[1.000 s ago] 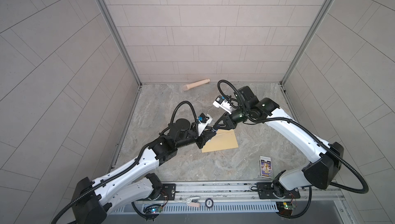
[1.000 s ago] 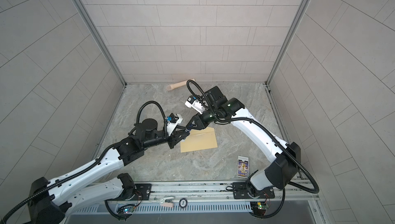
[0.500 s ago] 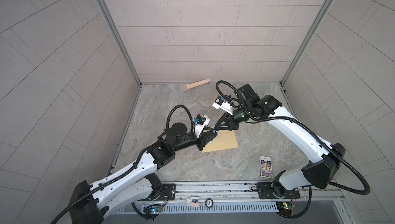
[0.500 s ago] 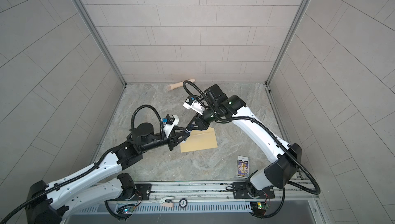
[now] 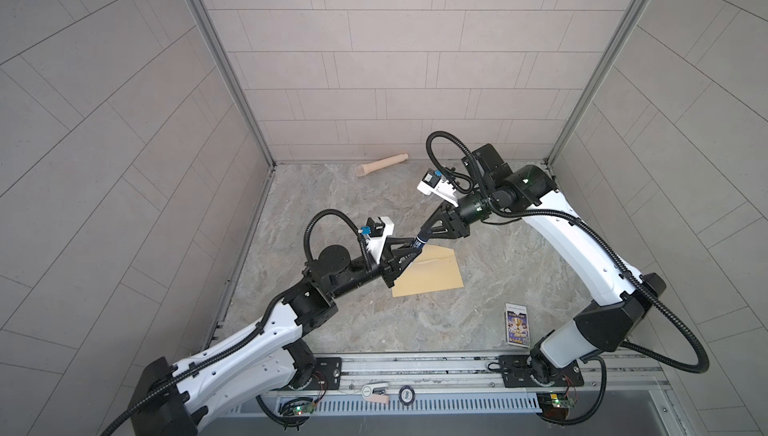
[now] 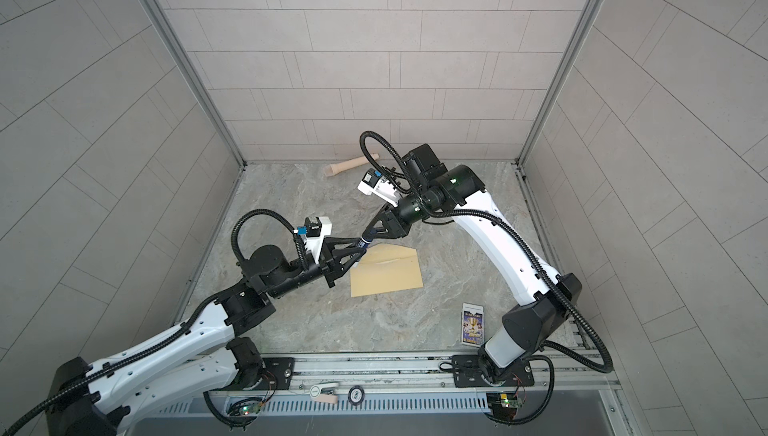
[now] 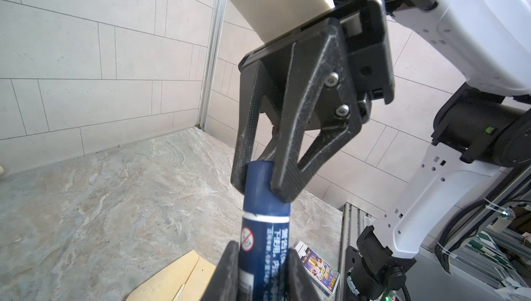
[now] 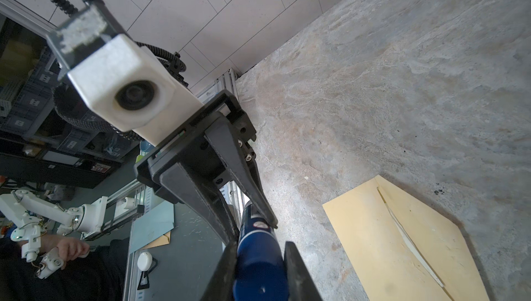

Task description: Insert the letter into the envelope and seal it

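Note:
The yellow-tan envelope (image 5: 432, 276) (image 6: 390, 271) lies flat on the stone floor, its flap open toward the back wall. A thin pale strip shows along the flap seam in the right wrist view (image 8: 408, 242). The letter is hidden. A blue glue stick (image 7: 264, 227) (image 8: 258, 245) hangs in the air above the envelope's far left corner, held from both ends. My left gripper (image 7: 263, 259) (image 5: 415, 249) is shut on its labelled body. My right gripper (image 8: 260, 253) (image 7: 260, 184) (image 5: 422, 240) is shut on its ribbed cap end.
A pale wooden peg (image 5: 381, 164) lies by the back wall. A small printed card box (image 5: 517, 323) sits at the front right, near the right arm's base. Tiled walls close in three sides, and a metal rail (image 5: 415, 365) runs along the front.
The left arm's elbow and forearm have shifted a little to the left and forward. Both grippers stay joined at the glue stick over the envelope's corner.

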Controlling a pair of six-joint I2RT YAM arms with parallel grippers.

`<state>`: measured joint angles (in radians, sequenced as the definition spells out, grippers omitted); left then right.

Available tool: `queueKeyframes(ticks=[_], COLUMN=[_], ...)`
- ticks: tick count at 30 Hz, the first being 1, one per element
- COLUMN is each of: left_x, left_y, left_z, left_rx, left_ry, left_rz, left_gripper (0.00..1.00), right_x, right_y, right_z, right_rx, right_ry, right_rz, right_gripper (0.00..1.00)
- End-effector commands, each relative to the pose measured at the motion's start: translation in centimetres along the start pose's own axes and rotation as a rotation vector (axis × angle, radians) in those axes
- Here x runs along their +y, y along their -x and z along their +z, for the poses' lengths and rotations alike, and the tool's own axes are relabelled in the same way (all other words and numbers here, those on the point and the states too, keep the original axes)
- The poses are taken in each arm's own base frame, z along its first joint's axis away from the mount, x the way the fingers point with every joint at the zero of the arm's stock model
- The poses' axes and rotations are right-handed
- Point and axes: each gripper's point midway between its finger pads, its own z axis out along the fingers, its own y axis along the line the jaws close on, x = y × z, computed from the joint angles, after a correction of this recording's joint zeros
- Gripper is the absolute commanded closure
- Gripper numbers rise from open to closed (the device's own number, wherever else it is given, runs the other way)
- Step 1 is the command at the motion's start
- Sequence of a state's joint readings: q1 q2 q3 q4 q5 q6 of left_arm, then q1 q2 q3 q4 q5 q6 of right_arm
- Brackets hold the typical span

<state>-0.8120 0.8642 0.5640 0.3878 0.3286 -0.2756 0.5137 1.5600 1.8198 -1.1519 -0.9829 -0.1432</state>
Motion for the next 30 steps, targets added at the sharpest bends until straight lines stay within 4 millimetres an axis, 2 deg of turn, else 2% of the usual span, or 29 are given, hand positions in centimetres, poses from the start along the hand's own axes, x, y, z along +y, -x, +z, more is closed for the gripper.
queueKeyframes(ticks=[1, 6, 8, 10, 13, 15, 16, 17, 19, 22, 23, 26, 30], left_x=[4.2, 4.0, 3.8, 3.7, 3.3, 3.2, 3.3, 3.1, 2.3, 0.8, 0.8, 0.9, 1.9], left_y=[-12.2, -11.4, -10.6, -8.7, -5.6, -3.8, -2.9, -1.6, -0.6, -0.2, -0.8, -1.3, 0.3], left_z=[-2.5, -2.4, -2.0, -1.4, -2.0, -2.8, -3.1, -3.6, -3.5, -2.3, -1.6, -0.1, 1.3], left_rx=[0.406, 0.381, 0.368, 0.351, 0.336, 0.294, 0.263, 0.213, 0.152, 0.133, 0.163, 0.225, 0.201], left_ry=[0.183, 0.175, 0.165, 0.165, 0.182, 0.195, 0.213, 0.215, 0.169, 0.074, 0.054, 0.027, 0.079], left_rz=[-0.130, -0.120, -0.103, -0.055, 0.051, 0.131, 0.165, 0.203, 0.289, 0.339, 0.345, 0.396, 0.463], left_gripper=[1.00, 1.00, 1.00, 0.97, 0.62, 0.45, 0.32, 0.23, 0.15, 0.14, 0.14, 0.14, 0.13], right_x=[-0.8, -1.0, -0.7, -1.0, -2.7, -3.0, -3.1, -3.1, -2.9, -2.3, -1.9, -1.0, -0.2], right_y=[3.7, 4.0, 3.9, 3.1, 1.5, 1.1, 1.1, 1.1, 1.5, 1.7, 1.8, 1.8, 1.4], right_z=[-6.3, -6.5, -5.7, -4.3, -3.6, -3.5, -3.4, -3.3, -3.0, -2.4, -2.2, -1.0, 0.6], right_rx=[-0.170, -0.177, -0.167, -0.136, -0.103, -0.116, -0.128, -0.138, -0.172, -0.179, -0.178, -0.157, -0.110], right_ry=[-0.185, -0.194, -0.178, -0.178, -0.205, -0.208, -0.208, -0.199, -0.176, -0.156, -0.138, -0.111, -0.083], right_rz=[-0.116, -0.102, -0.095, -0.086, -0.027, -0.002, 0.010, 0.017, 0.037, 0.041, 0.033, 0.015, 0.006], right_gripper=[1.00, 1.00, 1.00, 1.00, 1.00, 1.00, 1.00, 1.00, 1.00, 1.00, 1.00, 1.00, 1.00])
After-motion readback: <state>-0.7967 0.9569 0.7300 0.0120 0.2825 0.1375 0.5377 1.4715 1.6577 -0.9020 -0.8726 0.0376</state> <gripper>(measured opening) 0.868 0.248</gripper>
